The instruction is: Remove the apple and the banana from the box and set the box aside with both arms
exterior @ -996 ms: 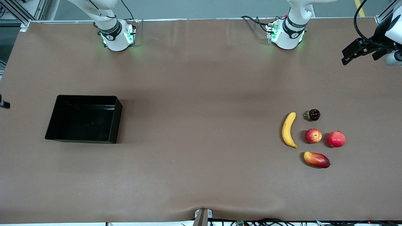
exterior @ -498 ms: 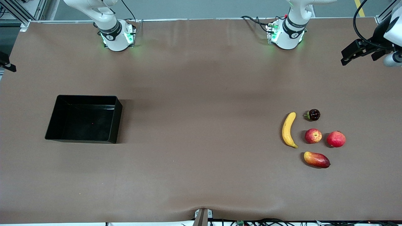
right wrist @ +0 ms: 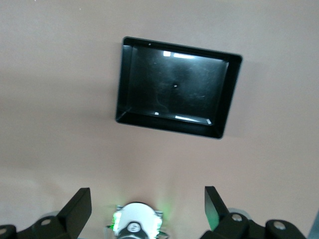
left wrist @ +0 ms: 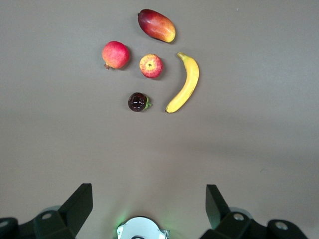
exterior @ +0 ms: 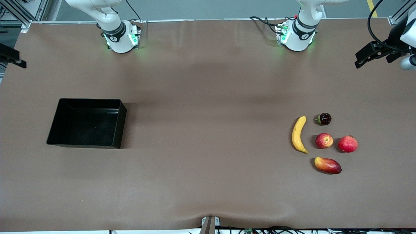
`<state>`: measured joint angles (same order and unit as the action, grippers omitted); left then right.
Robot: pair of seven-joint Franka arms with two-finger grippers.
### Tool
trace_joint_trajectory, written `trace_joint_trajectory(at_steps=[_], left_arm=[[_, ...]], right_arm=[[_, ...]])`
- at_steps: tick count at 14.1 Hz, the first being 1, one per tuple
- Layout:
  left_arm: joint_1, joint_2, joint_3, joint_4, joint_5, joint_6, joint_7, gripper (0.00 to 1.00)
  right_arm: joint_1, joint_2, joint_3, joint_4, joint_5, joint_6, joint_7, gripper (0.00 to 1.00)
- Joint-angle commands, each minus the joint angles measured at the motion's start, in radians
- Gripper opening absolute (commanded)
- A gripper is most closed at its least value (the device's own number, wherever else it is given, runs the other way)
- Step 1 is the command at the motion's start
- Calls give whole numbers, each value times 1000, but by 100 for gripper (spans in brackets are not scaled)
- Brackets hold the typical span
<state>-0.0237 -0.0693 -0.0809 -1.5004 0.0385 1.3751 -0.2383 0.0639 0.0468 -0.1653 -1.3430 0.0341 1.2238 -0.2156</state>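
Observation:
The yellow banana (exterior: 299,134) and the red-yellow apple (exterior: 324,140) lie side by side on the table toward the left arm's end. They also show in the left wrist view, the banana (left wrist: 185,84) and the apple (left wrist: 150,65). The black box (exterior: 84,126) stands empty toward the right arm's end, and it fills the middle of the right wrist view (right wrist: 177,93). My left gripper (exterior: 360,60) hangs open and empty high over the left arm's end of the table (left wrist: 147,199). My right gripper (exterior: 16,60) hangs open and empty high over the right arm's end (right wrist: 145,199).
A red pomegranate (exterior: 347,144) lies beside the apple. An oval mango (exterior: 327,165) lies nearer the camera than the apple. A small dark round fruit (exterior: 324,119) lies farther from the camera than the apple. The arm bases (exterior: 120,37) (exterior: 296,35) stand along the back edge.
My right gripper has moved along the table's end toward the robots' bases and shows more in the front view. My left gripper has shifted only slightly. Fruits and box are unmoved.

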Motion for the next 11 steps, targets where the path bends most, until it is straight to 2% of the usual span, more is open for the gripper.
trace_joint_trajectory(at_steps=[1,3,6,11], left_arm=[[5,-4,1,14,-2,2,7,100],[2,-4,0,25,-3,-1,-7,100],[5,-1,1,29,-3,-1,7,100],[5,-1,1,26,-2,-4,8,100]], right_arm=[[-88,-64,147,-70,-36,22,68,100],[-99,-77,144,-85,-37,10,61,100],[-125,-143,144,-179,-37,69,61,100],[-147,-128,139,-147,-45,72,55,100]])
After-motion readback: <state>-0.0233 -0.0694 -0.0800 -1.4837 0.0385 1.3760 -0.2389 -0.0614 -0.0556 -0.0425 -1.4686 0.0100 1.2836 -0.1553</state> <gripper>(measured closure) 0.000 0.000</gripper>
